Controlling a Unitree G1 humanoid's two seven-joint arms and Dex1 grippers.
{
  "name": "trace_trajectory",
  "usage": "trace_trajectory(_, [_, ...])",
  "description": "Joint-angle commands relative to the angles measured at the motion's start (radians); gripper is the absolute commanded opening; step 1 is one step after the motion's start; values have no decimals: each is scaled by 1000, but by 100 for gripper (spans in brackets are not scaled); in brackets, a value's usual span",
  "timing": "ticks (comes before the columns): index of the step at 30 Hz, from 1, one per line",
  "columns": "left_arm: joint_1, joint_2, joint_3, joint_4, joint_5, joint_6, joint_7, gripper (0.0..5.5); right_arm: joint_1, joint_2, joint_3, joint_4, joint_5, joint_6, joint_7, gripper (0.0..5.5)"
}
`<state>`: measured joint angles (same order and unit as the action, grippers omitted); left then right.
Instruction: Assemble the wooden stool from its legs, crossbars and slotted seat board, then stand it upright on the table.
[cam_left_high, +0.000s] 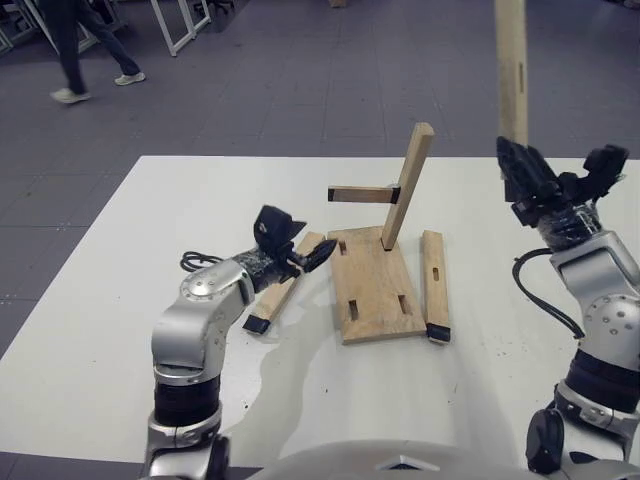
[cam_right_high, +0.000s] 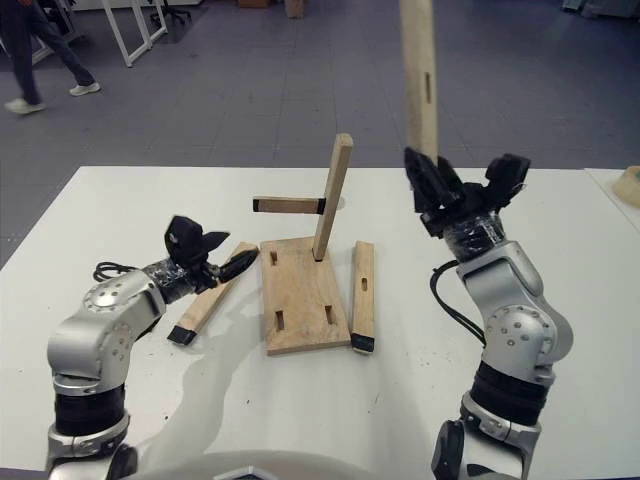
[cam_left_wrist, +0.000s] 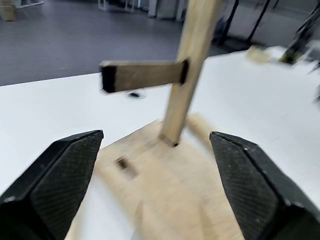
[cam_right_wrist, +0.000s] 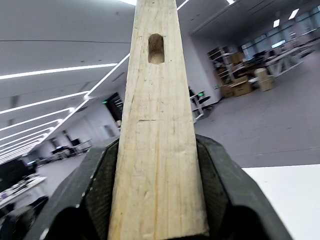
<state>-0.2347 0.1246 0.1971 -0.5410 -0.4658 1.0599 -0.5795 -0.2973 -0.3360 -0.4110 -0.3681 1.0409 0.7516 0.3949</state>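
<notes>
The slotted seat board (cam_left_high: 375, 295) lies flat mid-table. One leg (cam_left_high: 408, 185) stands upright in its far slot, with a crossbar (cam_left_high: 358, 194) sticking out toward the left; the left wrist view shows the same leg (cam_left_wrist: 192, 65) and crossbar (cam_left_wrist: 142, 75). A second leg (cam_left_high: 433, 270) lies along the board's right edge. A third leg (cam_left_high: 283, 290) lies left of the board. My left gripper (cam_left_high: 305, 252) is open well above the table, pointing toward the standing leg, fingers (cam_left_wrist: 65, 170) wide apart. My right gripper (cam_left_high: 522, 162) is shut on a fourth leg (cam_left_high: 512, 70), held upright high at the right.
The white table (cam_left_high: 120, 300) has bare room in front of the board and to its right. A black cable (cam_left_high: 198, 262) loops beside my left forearm. A small pale wooden piece (cam_right_high: 630, 185) sits at the far right.
</notes>
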Motion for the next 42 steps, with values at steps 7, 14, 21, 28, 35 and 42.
trace_trajectory(7, [-182, -229, 264, 31, -673, 265, 272, 453, 29, -64, 141, -40, 149, 98, 178, 202])
trace_trajectory(14, [-193, -173, 188, 74, -882, 218, 438, 453, 55, -74, 223, -16, 250, 164, 296, 202])
trace_trajectory(21, [-186, -47, 93, 90, -1054, 137, 481, 453, 63, -114, 269, 28, 314, 238, 405, 202])
trace_trajectory(28, [-165, 103, 25, 105, -1085, 72, 445, 367, 50, -159, 284, 48, 278, 243, 461, 202])
trace_trajectory(35, [-152, 171, -34, 123, -1098, 21, 420, 241, 35, -160, 296, 69, 214, 218, 466, 202])
trace_trajectory(42, [-125, 233, -60, 145, -1105, -3, 384, 210, 29, -163, 289, 82, 187, 214, 475, 202])
